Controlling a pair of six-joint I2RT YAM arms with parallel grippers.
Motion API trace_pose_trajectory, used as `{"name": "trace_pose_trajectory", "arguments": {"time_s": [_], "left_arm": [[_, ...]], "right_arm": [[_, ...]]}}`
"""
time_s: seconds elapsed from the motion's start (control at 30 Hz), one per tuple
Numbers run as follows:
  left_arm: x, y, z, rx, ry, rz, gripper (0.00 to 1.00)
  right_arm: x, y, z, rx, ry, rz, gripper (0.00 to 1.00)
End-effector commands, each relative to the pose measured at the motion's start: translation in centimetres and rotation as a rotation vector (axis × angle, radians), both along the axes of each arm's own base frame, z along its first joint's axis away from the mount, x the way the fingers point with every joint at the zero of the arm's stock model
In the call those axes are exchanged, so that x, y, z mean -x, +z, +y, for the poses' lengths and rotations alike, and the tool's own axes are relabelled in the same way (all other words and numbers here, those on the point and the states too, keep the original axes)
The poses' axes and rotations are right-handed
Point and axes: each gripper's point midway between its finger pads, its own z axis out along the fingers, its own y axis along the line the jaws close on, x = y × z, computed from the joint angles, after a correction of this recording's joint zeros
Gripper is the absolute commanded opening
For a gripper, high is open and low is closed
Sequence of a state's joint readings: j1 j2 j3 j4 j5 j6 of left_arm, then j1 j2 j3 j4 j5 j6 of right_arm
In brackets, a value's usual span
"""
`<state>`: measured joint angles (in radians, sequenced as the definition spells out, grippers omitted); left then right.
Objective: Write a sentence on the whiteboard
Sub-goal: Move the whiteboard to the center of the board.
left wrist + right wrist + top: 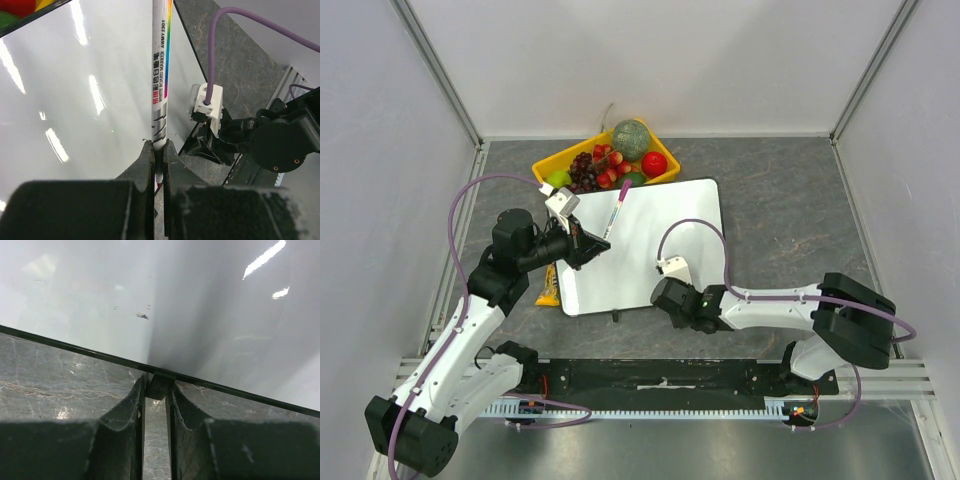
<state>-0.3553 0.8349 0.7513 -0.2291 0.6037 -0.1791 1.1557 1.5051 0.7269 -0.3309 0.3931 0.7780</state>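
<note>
Two arms are seen from above, with the whiteboard (650,235) lying flat on the grey table (790,200). A yellow tray (548,163) of fruit (631,139) is set just beyond the whiteboard's far edge. A marker (616,210) is held over the whiteboard's left part by the left gripper (598,244). The right gripper (658,296) is placed at the whiteboard's near edge.

From the left wrist, the left gripper (159,156) is seen clenched on the lower end of the marker (161,90), which stretches away over the whiteboard (75,100). "WHITE BOARD MARKER" and "AWMY2301" are printed along the barrel, beside a line of Chinese characters and a rainbow stripe.

From the right wrist, the right gripper (155,392) is seen closed around a small black clip (160,385) on the whiteboard's (175,300) thin black rim. A few tiny dark specks are noted on the white surface; no writing can be read there. Table (55,370) is seen on the near side of the rim.
</note>
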Motion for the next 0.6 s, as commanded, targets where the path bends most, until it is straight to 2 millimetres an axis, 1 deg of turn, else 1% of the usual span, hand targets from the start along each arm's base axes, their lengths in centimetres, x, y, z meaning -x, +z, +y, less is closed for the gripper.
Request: {"name": "trace_pose_trajectory", "arguments": {"time_s": [0.0,0.17,0.33,0.5,0.57], "left_arm": [[-0.2,1.1,-0.1,0.027,0.003,-0.034,0.02],[-0.1,1.3,-0.2,0.032,-0.003,-0.042,0.02],[-0.1,1.2,-0.2,0.031,-0.007,-0.04,0.02],[-0.1,1.2,-0.2,0.031,-0.005,-0.039,0.02],[-0.1,1.2,-0.2,0.031,-0.008,-0.04,0.02]], "right_arm": [[5.8,-3.6,-7.2,0.261,0.023,0.229,0.0],[6.8,-3.9,-7.9,0.243,0.008,0.264,0.0],[6.5,-3.2,-7.9,0.243,0.001,0.245,0.0],[6.1,-2.2,-7.3,0.212,0.012,0.224,0.06],[6.0,-1.9,-7.2,0.208,0.015,0.221,0.14]]}}
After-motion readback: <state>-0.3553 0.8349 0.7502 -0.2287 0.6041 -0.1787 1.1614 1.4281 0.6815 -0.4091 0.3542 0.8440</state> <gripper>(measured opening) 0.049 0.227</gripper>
